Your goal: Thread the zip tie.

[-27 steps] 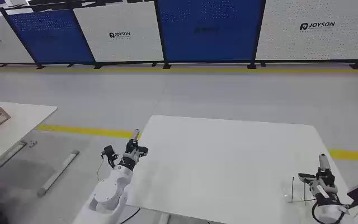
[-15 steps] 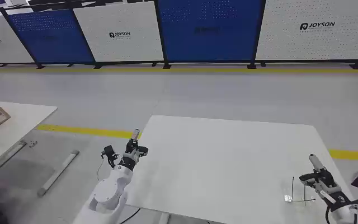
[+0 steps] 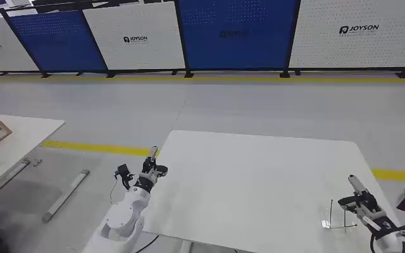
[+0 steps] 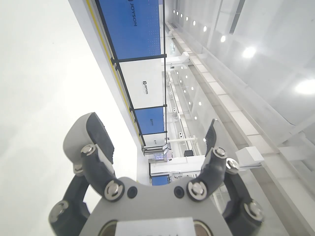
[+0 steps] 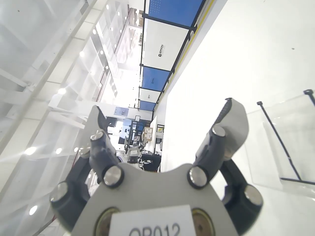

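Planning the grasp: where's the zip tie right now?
Top view: the zip tie is at a clear holder by the table's right edge, just beside the right claw.

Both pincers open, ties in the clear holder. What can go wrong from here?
1. The zip ties are thin and sit in a clear holder; the open right pincer may close beside one or bump the holder's wall.
2. The holder sits near the table corner, so a nudge might push it off.
3. The left pincer is at the opposite edge, so threading likely needs a long, precise approach.
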### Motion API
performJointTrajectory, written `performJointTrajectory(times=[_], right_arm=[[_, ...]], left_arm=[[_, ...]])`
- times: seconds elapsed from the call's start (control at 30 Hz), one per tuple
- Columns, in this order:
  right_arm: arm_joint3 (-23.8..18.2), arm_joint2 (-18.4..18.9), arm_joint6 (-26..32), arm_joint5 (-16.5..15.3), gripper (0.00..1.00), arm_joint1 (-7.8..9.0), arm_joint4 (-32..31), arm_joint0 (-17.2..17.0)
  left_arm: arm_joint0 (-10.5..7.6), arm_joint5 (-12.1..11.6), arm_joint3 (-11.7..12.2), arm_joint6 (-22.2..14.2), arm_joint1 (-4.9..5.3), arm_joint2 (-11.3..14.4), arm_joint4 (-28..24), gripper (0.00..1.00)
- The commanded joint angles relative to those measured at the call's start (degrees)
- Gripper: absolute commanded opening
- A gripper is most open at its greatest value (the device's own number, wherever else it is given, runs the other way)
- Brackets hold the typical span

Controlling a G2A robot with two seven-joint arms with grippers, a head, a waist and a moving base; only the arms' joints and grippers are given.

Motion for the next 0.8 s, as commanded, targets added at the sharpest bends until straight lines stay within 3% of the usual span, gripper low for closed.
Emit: performJointTrajectory(times=[0.0, 0.2, 0.33, 0.4, 0.43, 0.77], right_arm=[[-1.5, 0.6, 6.3, 0.4, 1.00, 0.64, -3.6, 1.0], [-1.3, 5.4, 24.6, 1.0, 1.00, 2.70, -8.3, 5.6], [0.3, 4.6, 36.3, 2.9, 1.00, 4.15, -14.0, 10.8], [3.1, 3.5, 40.9, 4.1, 1.00, 4.75, -15.9, 14.2], [4.0, 3.2, 41.3, 4.4, 1.00, 4.85, -16.1, 15.3], [4.0, 3.2, 41.3, 4.4, 1.00, 4.85, -16.1, 15.3]], left_arm=[[0.00, 0.0, 0.0, 0.0, 0.00, 0.0, 0.0, 1.00], [0.00, 0.0, 0.0, 0.0, 0.00, 0.0, 0.0, 1.00], [0.00, 0.0, 0.0, 0.0, 0.00, 0.0, 0.0, 1.00], [0.00, 0.0, 0.0, 0.0, 0.00, 0.0, 0.0, 1.00], [0.00, 0.0, 0.0, 0.0, 0.00, 0.0, 0.0, 1.00], [0.00, 0.0, 0.0, 0.0, 0.00, 0.0, 0.0, 1.00]])
